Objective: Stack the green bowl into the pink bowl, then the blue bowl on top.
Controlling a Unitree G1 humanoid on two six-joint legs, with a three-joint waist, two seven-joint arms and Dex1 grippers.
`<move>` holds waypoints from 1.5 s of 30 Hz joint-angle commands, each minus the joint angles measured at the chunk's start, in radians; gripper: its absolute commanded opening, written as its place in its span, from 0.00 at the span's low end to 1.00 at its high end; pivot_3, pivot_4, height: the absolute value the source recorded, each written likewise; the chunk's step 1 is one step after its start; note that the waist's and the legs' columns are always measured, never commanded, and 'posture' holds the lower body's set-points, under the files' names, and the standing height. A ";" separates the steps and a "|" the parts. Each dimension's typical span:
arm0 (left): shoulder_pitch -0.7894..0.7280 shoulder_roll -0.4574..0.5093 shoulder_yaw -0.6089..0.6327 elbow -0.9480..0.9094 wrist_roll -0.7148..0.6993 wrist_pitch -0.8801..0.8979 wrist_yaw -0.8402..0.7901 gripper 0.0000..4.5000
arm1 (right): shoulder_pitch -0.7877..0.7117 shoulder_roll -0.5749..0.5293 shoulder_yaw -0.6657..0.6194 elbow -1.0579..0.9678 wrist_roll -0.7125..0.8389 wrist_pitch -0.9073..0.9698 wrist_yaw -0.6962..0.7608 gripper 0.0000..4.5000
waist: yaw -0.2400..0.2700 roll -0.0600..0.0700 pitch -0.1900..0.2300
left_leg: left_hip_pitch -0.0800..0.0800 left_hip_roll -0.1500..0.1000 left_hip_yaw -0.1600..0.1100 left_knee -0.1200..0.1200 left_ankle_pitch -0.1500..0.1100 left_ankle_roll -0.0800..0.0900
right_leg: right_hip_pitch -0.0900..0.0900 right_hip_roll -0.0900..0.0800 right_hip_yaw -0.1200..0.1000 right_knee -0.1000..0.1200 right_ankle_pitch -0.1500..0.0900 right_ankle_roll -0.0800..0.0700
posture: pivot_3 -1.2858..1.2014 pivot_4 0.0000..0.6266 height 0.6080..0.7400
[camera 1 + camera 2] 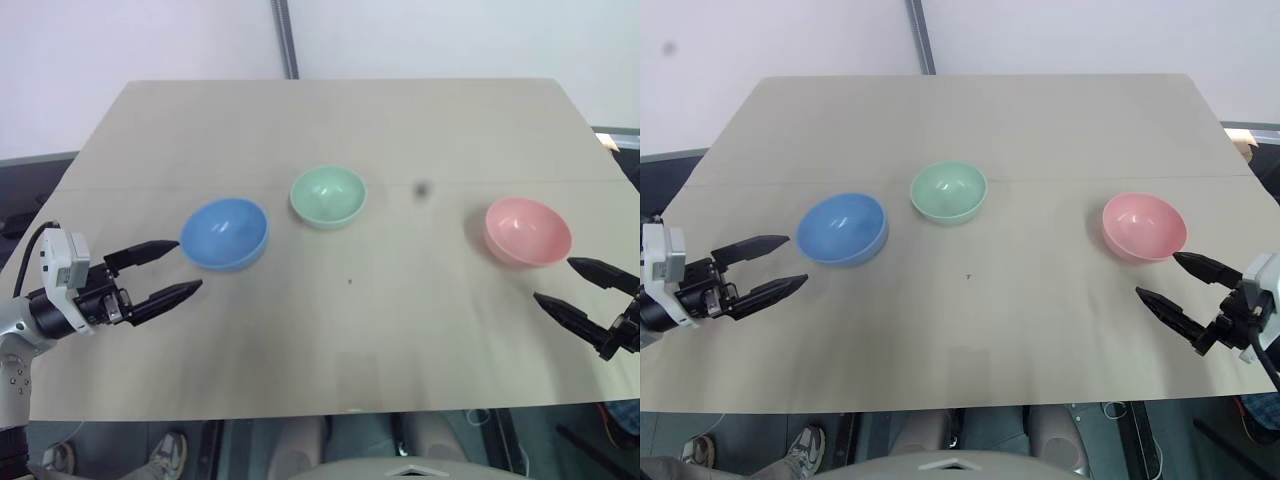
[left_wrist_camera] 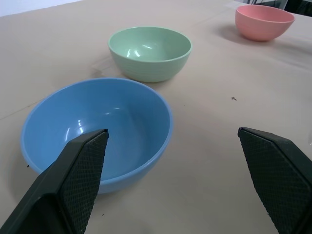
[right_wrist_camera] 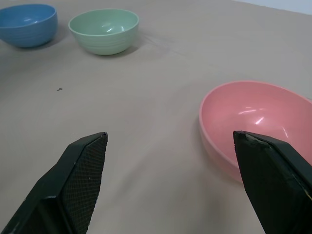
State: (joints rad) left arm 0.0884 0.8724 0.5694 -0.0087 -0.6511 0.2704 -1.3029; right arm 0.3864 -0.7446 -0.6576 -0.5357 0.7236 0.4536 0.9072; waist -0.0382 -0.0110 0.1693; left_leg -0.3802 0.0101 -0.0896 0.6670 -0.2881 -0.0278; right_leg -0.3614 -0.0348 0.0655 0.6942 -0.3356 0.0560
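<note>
A pale wall backs a tan table (image 1: 330, 340) that carries 3 bowls in a loose row, all upright, empty and well apart from each other. From my seat at the controls I read the blue bowl (image 1: 225, 232) toward the left, the green bowl (image 1: 327, 195) near the middle and set a little farther back, and the pink bowl (image 1: 527, 230) toward the right. My left gripper (image 1: 167, 271) hangs just beside the blue bowl on its left side, its 2 black fingers (image 2: 78, 170) spread wide and gripping nothing; in the left wrist view 1 finger overlaps the blue bowl's near rim, though I cannot tell if it touches. My right gripper (image 1: 1180, 285) sits just in front of the pink bowl at the table's right edge, fingers likewise spread wide with nothing between them, 1 tip close to the bowl's near rim. A small dark speck (image 1: 968, 276) lies on the bare surface in front of the green bowl.
</note>
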 commanded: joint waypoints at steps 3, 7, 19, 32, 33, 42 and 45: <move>-0.013 0.014 0.008 -0.022 -0.005 0.004 0.015 1.00 | -0.007 0.001 -0.004 -0.023 0.004 -0.022 0.001 0.99 | 0.000 0.000 0.000 | 0.000 0.000 0.000 0.000 0.000 0.000 | 0.000 0.000 0.000 0.000 0.000 0.000 | 0.52 0.24 1.00; -0.010 0.015 0.008 -0.036 -0.018 0.025 0.013 1.00 | -0.012 -0.001 0.005 -0.021 0.002 -0.024 0.002 0.99 | 0.000 0.000 0.000 | 0.000 0.000 0.000 0.000 0.000 0.000 | 0.000 0.000 0.000 0.000 0.000 0.000 | 0.52 0.24 1.00; 0.008 0.013 -0.002 -0.123 -0.063 0.072 -0.011 1.00 | -0.093 -0.001 0.106 -0.014 -0.122 -0.047 -0.087 0.99 | 0.000 0.000 0.000 | 0.000 0.000 0.000 0.000 0.000 0.000 | 0.000 0.000 0.000 0.000 0.000 0.000 | 0.52 0.24 1.00; -0.189 -0.017 -0.282 -0.289 -0.064 0.033 -0.101 1.00 | -0.547 -0.173 0.560 0.165 -0.461 0.260 -0.252 0.99 | -0.003 0.001 0.001 | -0.002 -0.002 0.000 0.001 0.000 0.000 | -0.002 0.001 0.000 0.000 0.000 0.000 | 0.52 0.24 1.00; -0.190 -0.017 -0.286 -0.296 -0.072 0.039 -0.101 1.00 | -0.568 -0.176 0.572 0.177 -0.462 0.285 -0.248 0.99 | -0.003 0.001 0.001 | -0.003 -0.002 0.000 0.001 0.000 0.000 | -0.004 0.001 0.001 0.000 0.000 0.000 | 0.52 0.24 1.00; -0.177 -0.012 -0.270 -0.336 -0.122 0.084 -0.064 1.00 | -0.633 -0.189 0.605 0.192 -0.454 0.454 -0.241 0.94 | -0.003 0.001 0.001 | -0.018 -0.002 -0.001 0.003 0.000 0.001 | -0.017 0.000 0.000 0.001 0.000 0.000 | 0.52 0.24 1.00; -0.163 -0.016 -0.262 -0.349 -0.136 0.097 -0.044 1.00 | -0.656 -0.178 0.611 0.199 -0.456 0.497 -0.255 0.70 | -0.004 0.001 0.001 | -0.017 -0.002 -0.001 0.003 0.000 0.001 | -0.017 0.000 0.000 0.003 0.000 0.000 | 0.52 0.24 1.00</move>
State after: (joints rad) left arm -0.0799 0.8551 0.2725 -0.3214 -0.7597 0.3637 -1.3575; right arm -0.2475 -0.9193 -0.0378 -0.3296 0.2748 0.9298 0.6657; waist -0.0423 -0.0097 0.1707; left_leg -0.3966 0.0079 -0.0906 0.6702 -0.2883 -0.0273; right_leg -0.3781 -0.0346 0.0662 0.6971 -0.3353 0.0562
